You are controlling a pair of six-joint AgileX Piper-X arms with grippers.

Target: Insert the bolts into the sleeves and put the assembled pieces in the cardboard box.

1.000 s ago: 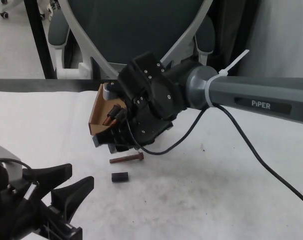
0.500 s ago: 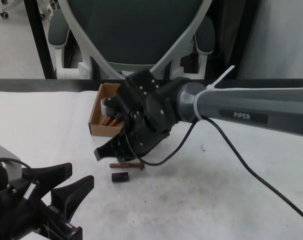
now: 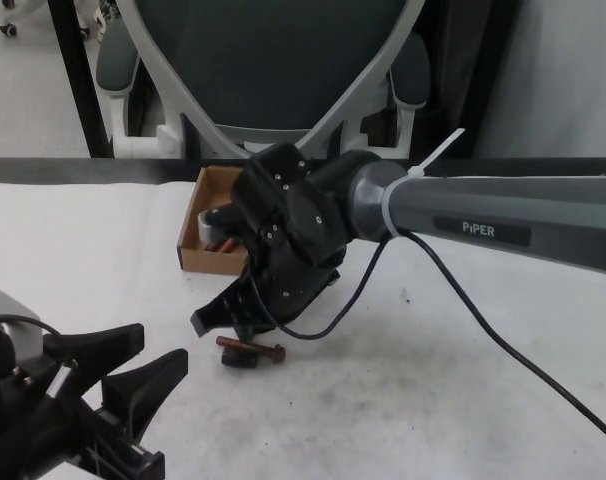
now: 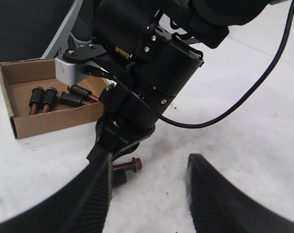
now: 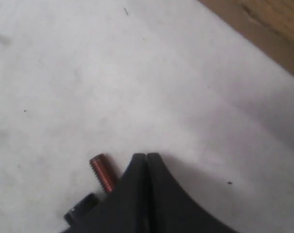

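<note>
The right gripper was down at the bench. Its two fingers were pressed together with no gap between them, and nothing was held. The bolt lay flat on the bench just beside those closed fingertips. Its threaded, copper-coloured end stuck out past one finger, and the rest of the shaft was hidden behind the finger. In the left wrist view the bolt's hex head showed close under the right gripper.

The sleeve, short and black, lay near the bolt's threaded end, on the side away from the fingertips. Whether the two touched could not be told.

The box stood open on the bench near the right gripper, back behind its wrist. Several assembled pieces, black sleeves on copper-coloured bolts, lay side by side on the box floor. Part of the right arm's wrist hung in front of one end of the box.

The left gripper hung well apart from the box, spread wide with nothing between its fingers. The bolt and sleeve lay just ahead of its fingertips, between it and the right gripper. In its own wrist view one of its fingers covered part of the bolt's shaft.

A black cable looped from the right wrist down beside the right gripper. A chair stood beyond the bench's far edge.
</note>
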